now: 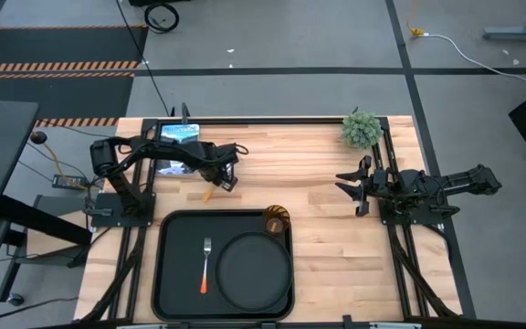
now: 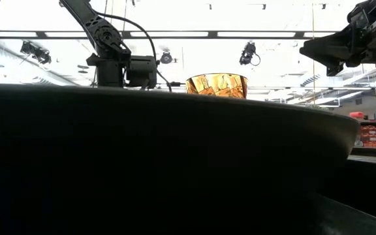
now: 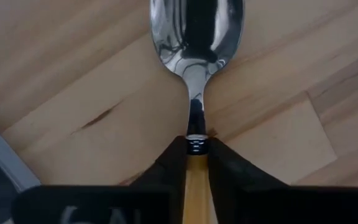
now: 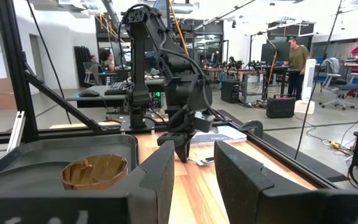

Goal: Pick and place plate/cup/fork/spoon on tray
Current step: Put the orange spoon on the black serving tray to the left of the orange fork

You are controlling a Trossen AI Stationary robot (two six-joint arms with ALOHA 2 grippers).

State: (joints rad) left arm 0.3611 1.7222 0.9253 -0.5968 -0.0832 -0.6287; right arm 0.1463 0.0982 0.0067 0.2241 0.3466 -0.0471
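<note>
Pinched at its orange-yellow handle, the spoon [image 3: 196, 37] is held by the left gripper [image 3: 196, 155], both fingers [image 3: 173, 158] pressed against the handle w/ the silver bowl pointing away over bare wood. In the high view the spoon [image 1: 209, 192] is seen just beyond the tray's [image 1: 168, 274] far rim, at approx. 11 o'clock from the tray's centre, under the left gripper [image 1: 224, 180].

The plate [image 1: 255, 270] is set in the tray's right half. The fork [image 1: 205, 265] is laid in the left half, tines toward 12 o'clock. The cup [image 1: 275, 220] is stood in the far right corner, at 12 o'clock from the plate; it is seen amber above the dark rim in the low view [image 2: 217, 85].

At 3 o'clock from the cup, well apart over the table's [image 1: 318, 183] right edge, the right gripper [image 1: 352, 187] is parked w/ fingers spread. A green plant [image 1: 362, 129] is placed at 12 o'clock from it, at the far edge. A picture booklet is seen under the left arm.
</note>
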